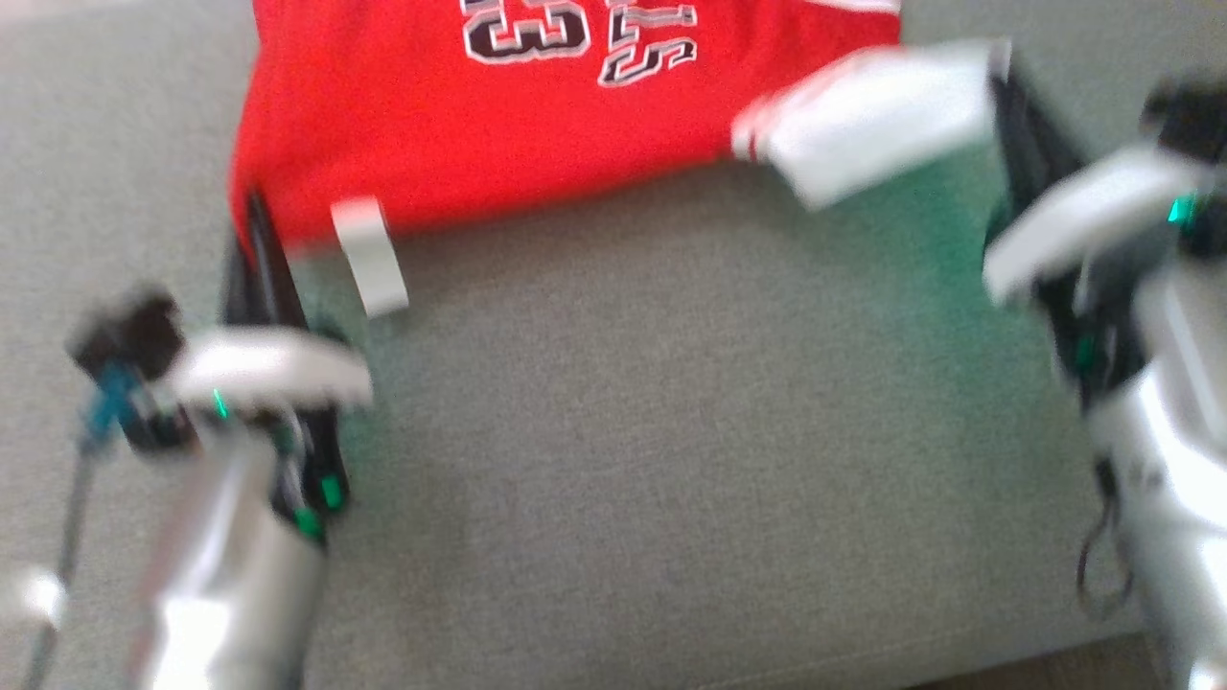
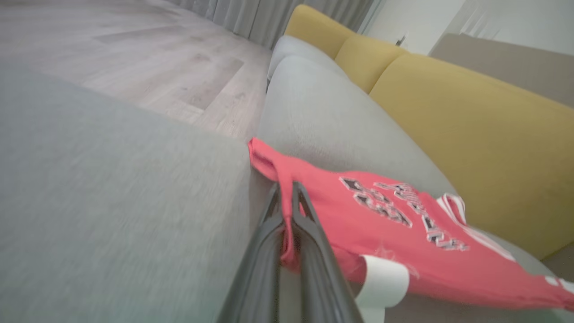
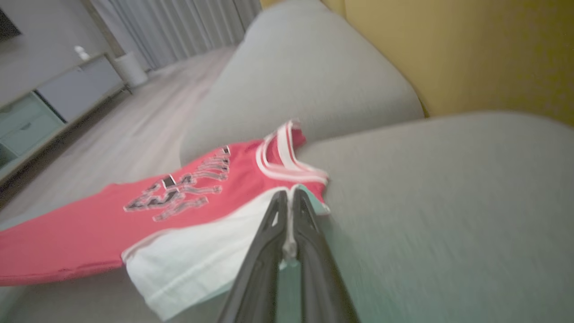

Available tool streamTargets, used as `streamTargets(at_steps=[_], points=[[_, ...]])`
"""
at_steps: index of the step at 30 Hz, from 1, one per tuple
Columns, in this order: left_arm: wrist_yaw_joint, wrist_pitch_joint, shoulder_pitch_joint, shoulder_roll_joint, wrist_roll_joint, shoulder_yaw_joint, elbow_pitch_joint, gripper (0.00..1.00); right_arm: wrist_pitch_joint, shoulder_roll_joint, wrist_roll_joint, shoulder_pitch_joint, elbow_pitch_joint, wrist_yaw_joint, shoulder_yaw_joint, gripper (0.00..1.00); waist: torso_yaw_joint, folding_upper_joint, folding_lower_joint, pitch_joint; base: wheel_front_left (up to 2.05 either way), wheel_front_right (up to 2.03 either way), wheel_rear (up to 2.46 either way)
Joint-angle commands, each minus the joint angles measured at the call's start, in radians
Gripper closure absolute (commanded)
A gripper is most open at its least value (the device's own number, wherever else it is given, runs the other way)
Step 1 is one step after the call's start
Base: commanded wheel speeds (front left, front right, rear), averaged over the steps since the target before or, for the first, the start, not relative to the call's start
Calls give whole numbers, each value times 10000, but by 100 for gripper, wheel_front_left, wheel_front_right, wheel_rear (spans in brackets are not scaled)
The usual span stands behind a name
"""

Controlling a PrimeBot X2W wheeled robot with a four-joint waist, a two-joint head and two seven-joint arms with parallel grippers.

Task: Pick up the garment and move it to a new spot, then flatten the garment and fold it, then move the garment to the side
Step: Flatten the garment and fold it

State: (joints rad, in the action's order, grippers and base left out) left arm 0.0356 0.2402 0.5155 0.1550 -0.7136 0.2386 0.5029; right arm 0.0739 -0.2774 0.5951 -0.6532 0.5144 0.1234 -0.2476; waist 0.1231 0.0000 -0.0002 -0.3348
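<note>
Head view, motion-blurred: the red basketball jersey with white sleeves [image 1: 498, 125] lies at 12 o'clock on the grey fabric sofa cushion [image 1: 671, 431], its top cut off. A sideways "3" is readable. The left gripper [image 1: 257, 216] reaches its hem at 9 o'clock, and the right gripper [image 1: 1005, 101] reaches a sleeve at 2 o'clock.
Left wrist view: jaws clamped on the red hem.
Right wrist view: jaws clamped on the white sleeve edge.
</note>
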Motion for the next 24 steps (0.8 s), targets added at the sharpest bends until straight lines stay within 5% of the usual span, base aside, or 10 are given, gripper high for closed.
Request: streamTargets(at_steps=[1, 9, 16, 24], points=[[94, 99, -516, 194, -3, -187, -459, 100, 402, 192, -254, 838, -631, 73, 344, 100, -137, 0, 2, 618, 0, 0, 0], [584, 83, -2997, -103, -273, -136, -1663, 100, 2507, 1019, -1478, 4286, -3238, 73, 1929, 100, -407, 0, 2, 1552, 0, 0, 0], [1417, -626, -4887, 302, 50, 199, -3131, 100, 5070, 1874, -2459, 6885, -5978, 73, 3083, 100, -514, 0, 2, 1935, 0, 0, 0], [1813, -1509, -5686, 702, 256, 605, -4372, 100, 6527, 2218, -2660, 7929, -8062, 73, 3596, 100, -575, 0, 2, 2037, 0, 0, 0]])
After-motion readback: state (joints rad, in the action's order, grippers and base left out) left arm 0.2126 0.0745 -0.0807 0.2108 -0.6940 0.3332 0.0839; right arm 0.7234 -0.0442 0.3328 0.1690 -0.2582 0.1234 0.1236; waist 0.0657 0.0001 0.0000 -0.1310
